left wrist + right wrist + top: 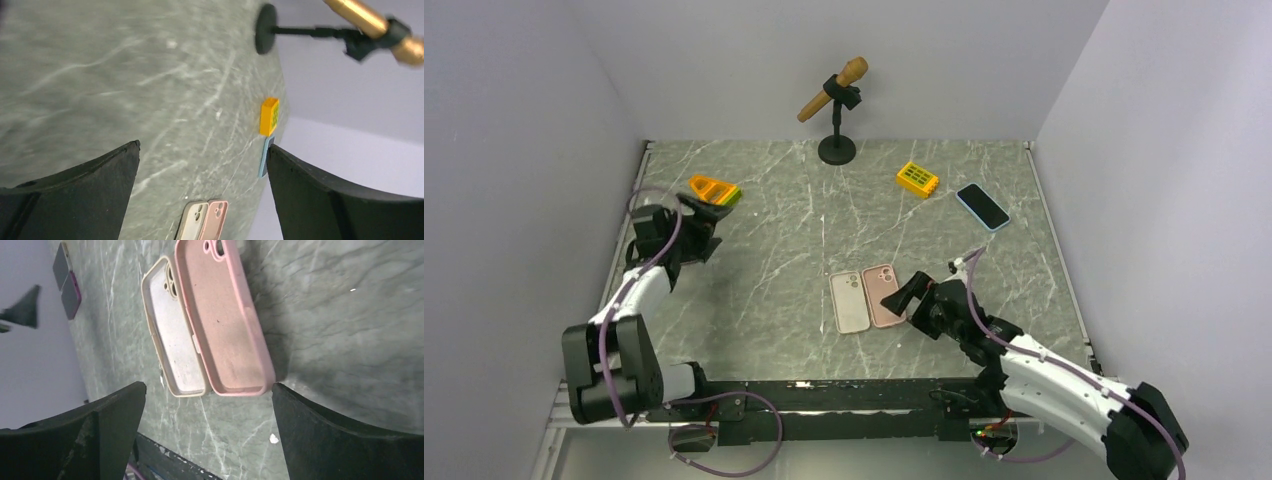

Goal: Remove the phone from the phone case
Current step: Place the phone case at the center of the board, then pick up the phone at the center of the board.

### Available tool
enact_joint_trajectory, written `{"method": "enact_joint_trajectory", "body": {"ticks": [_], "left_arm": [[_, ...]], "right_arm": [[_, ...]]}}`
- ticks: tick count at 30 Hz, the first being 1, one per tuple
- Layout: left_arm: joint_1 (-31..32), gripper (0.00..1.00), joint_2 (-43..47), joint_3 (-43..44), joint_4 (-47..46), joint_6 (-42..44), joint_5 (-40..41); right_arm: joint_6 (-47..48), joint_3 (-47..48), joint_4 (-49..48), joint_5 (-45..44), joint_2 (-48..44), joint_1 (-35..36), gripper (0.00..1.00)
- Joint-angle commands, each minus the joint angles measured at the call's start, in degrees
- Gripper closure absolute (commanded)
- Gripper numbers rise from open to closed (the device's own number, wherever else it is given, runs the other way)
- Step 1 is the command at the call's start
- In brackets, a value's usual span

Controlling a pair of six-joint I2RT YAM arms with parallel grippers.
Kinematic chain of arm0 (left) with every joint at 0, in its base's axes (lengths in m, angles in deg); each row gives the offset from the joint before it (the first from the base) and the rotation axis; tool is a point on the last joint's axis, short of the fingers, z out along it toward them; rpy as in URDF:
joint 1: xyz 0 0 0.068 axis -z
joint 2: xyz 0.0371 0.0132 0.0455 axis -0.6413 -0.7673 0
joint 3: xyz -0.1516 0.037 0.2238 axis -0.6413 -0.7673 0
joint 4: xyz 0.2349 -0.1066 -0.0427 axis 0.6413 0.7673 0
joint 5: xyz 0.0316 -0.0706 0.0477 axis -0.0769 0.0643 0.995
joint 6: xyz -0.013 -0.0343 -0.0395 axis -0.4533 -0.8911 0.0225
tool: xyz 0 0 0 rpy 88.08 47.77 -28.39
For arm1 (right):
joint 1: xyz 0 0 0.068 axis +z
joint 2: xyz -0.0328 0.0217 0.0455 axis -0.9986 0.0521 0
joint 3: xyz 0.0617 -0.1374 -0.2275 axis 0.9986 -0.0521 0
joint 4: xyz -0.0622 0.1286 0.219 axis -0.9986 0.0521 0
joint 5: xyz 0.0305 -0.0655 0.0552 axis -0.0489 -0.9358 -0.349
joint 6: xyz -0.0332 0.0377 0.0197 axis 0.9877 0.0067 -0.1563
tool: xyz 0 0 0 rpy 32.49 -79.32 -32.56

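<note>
The job looks done or nearly so. At mid-frame in the top view, the matte pink case (225,325) and a beige case (175,335) lie side by side as empty, round-cornered shells, and the glossy, blue-rimmed phone (982,206) rests well apart at upper right. The right gripper (207,390) gapes wide and empty just beside the pink case, and the left gripper (202,150) is equally wide at far left.

Tabletop (754,300) looks like green marbled stone or laminate, smooth with a faint sheen. The pink case (225,325) and beige case (177,340) look matt, rubbery, with slightly dusty insides. Phone (982,206) screen's glossy. Mic (360,15) has a shiny golden finish.
</note>
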Motion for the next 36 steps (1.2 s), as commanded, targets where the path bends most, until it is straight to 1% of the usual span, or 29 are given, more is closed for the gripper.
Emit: {"method": "enact_joint_trajectory", "body": {"ticks": [1,4,7,9,12,13,14,16,19,21,24,29,31,33,36], "left_arm": [[10.1,0.01,8.7,10.7,8.4,15.1,10.6],[17.4,0.01,11.7,16.3,9.2,19.3,15.0],[22.1,0.01,10.7,22.5,8.5,21.7,14.6],[24.2,0.01,8.0,27.8,9.2,24.3,13.3],[26.1,0.02,3.2,32.9,9.2,32.5,11.0],[26.1,0.03,1.9,33.6,10.3,33.7,8.7],[25.5,0.03,0.9,33.5,10.0,33.0,5.6],[24.6,0.04,-0.2,32.5,6.0,32.2,0.7],[24.6,0.04,-0.9,31.1,3.1,32.5,-2.3],[24.4,0.04,-1.5,30.7,3.3,33.1,-2.0],[23.5,0.06,-2.9,31.0,2.8,32.5,-3.5],[19.7,0.08,-4.2,28.9,-2.7,26.4,-7.6],[18.5,0.08,-4.6,28.5,-3.5,25.5,-8.2],[17.6,0.08,-5.2,28.6,-3.4,25.1,-8.5],[16.1,0.08,-5.6,28.2,-4.5,23.3,-9.4]], "right_arm": [[2.5,5.2,16.2,-8.7,-5.7,0.1,0.00],[4.0,7.8,20.0,-13.0,-8.1,-0.1,0.00],[8.0,11.8,21.7,-16.2,-6.1,-2.3,0.00],[12.3,14.6,21.1,-15.0,-2.4,-6.5,0.00],[19.8,17.6,16.9,-6.5,3.4,-18.7,0.00],[23.0,18.5,14.7,-4.6,5.9,-22.6,0.00],[24.8,19.9,13.7,-3.4,8.4,-26.0,0.00],[27.2,23.4,11.1,-1.7,14.7,-33.5,0.00],[27.3,28.3,6.5,2.7,25.0,-42.3,0.00],[27.1,32.1,4.3,4.0,31.3,-46.3,0.00],[26.6,37.4,1.9,3.2,39.6,-50.6,0.00],[24.8,42.4,-5.5,4.6,52.1,-57.7,0.00],[25.3,45.5,-6.0,4.2,56.8,-59.5,0.00],[25.6,49.3,-5.2,5.7,61.2,-61.8,0.00],[26.9,55.3,-3.7,7.4,66.7,-63.0,0.00]]}}
